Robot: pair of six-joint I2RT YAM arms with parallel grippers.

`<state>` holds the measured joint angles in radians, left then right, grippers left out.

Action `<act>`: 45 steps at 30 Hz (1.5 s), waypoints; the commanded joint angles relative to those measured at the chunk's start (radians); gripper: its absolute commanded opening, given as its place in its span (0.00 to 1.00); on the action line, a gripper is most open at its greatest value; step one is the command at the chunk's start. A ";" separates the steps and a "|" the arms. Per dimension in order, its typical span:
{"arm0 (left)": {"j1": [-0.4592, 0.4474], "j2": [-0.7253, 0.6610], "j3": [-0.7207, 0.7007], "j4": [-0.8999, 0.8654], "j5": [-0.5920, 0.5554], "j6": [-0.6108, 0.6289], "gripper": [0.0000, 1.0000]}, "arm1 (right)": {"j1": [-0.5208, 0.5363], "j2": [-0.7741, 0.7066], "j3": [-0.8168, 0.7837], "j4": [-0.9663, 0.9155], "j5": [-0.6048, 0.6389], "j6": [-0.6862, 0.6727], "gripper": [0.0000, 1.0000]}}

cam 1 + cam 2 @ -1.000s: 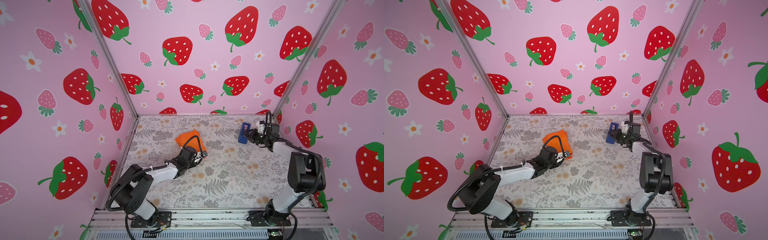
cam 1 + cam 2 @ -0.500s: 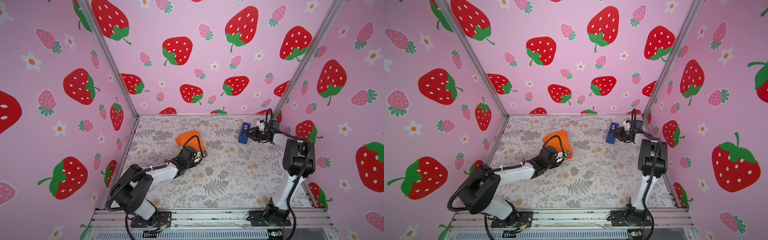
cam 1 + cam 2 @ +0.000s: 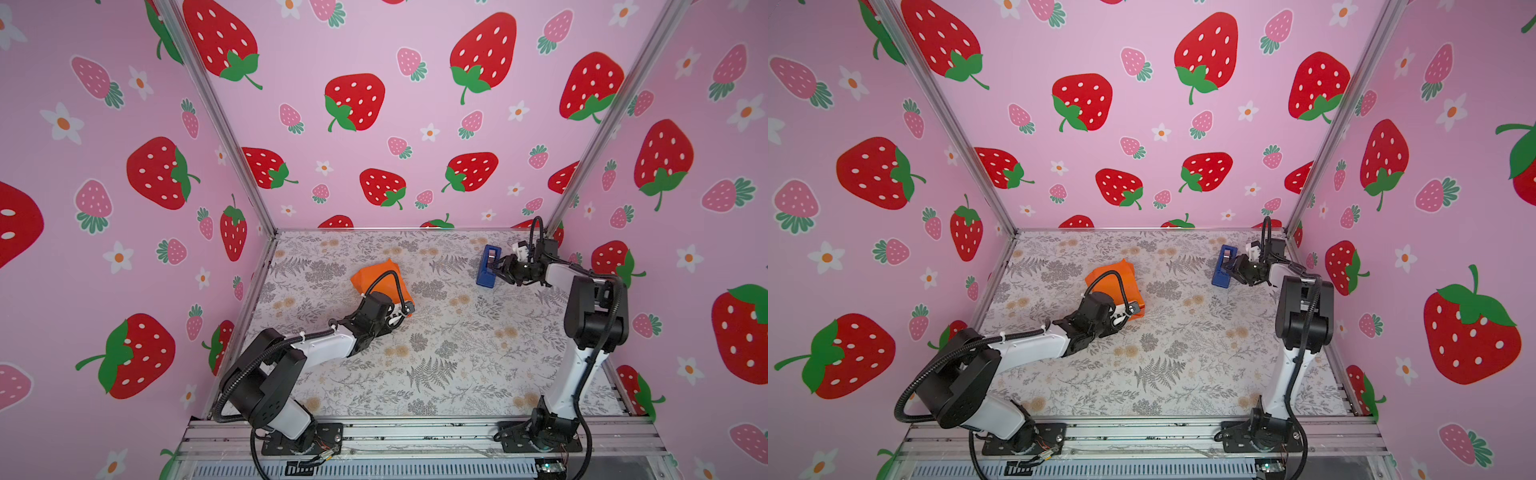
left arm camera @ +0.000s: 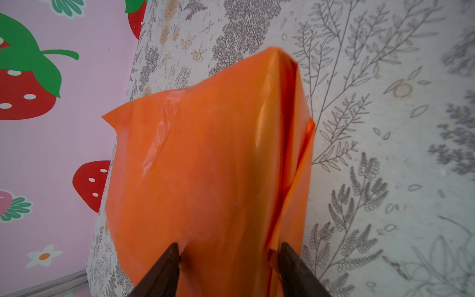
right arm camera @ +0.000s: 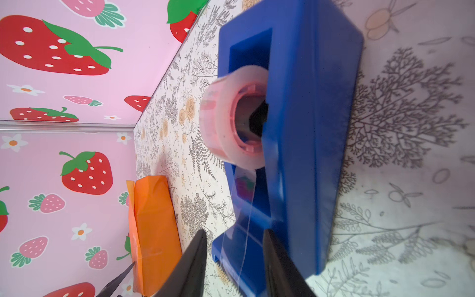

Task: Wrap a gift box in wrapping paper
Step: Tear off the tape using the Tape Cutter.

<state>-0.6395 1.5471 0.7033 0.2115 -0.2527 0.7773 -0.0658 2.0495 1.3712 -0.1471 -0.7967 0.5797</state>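
Note:
The wrapping paper [image 3: 376, 276] [image 3: 1113, 276], glossy orange, is folded into a boxy parcel on the left half of the table. The gift box is hidden inside it. My left gripper [image 3: 405, 309] [image 3: 1133, 309] is part open at the parcel's near end; in the left wrist view its fingertips [image 4: 227, 246] press into opposite sides of the paper [image 4: 205, 154]. My right gripper [image 3: 496, 270] [image 3: 1229, 270] is at the far right, against the blue tape dispenser [image 3: 488, 266]. In the right wrist view it [image 5: 232, 234] stands open, its jaws either side of the dispenser's cutter end and the clear tape strip.
The dispenser [image 5: 308, 128] carries a clear tape roll [image 5: 231, 123] and stands near the back right corner. Pink strawberry walls close in the floral table [image 3: 436, 353] on three sides. The parcel [image 5: 154, 218] also shows far off in the right wrist view.
The right arm's elbow has risen to a more upright stance while its gripper moved lower at the dispenser, and its jaws have widened. The left arm and parcel have not moved.

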 commanded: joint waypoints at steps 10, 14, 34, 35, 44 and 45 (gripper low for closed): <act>0.003 0.019 0.024 -0.052 0.048 0.008 0.62 | 0.006 0.103 0.066 0.032 -0.167 0.027 0.22; 0.004 0.016 0.022 -0.054 0.044 0.014 0.62 | 0.006 0.088 0.062 0.029 -0.165 0.031 0.11; 0.011 0.015 0.020 -0.055 0.051 0.012 0.61 | 0.015 -0.181 -0.246 0.123 -0.172 0.081 0.00; 0.011 0.015 0.021 -0.056 0.053 0.011 0.60 | 0.019 -0.180 -0.259 0.115 -0.173 0.070 0.00; 0.011 0.011 0.020 -0.064 0.055 0.010 0.60 | 0.029 -0.151 -0.326 0.129 -0.154 0.037 0.00; 0.011 0.013 0.023 -0.065 0.053 0.010 0.60 | 0.031 -0.134 -0.320 0.129 -0.154 0.032 0.00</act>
<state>-0.6327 1.5471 0.7048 0.2111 -0.2440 0.7830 -0.0502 1.8793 1.0538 -0.0040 -0.9260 0.6483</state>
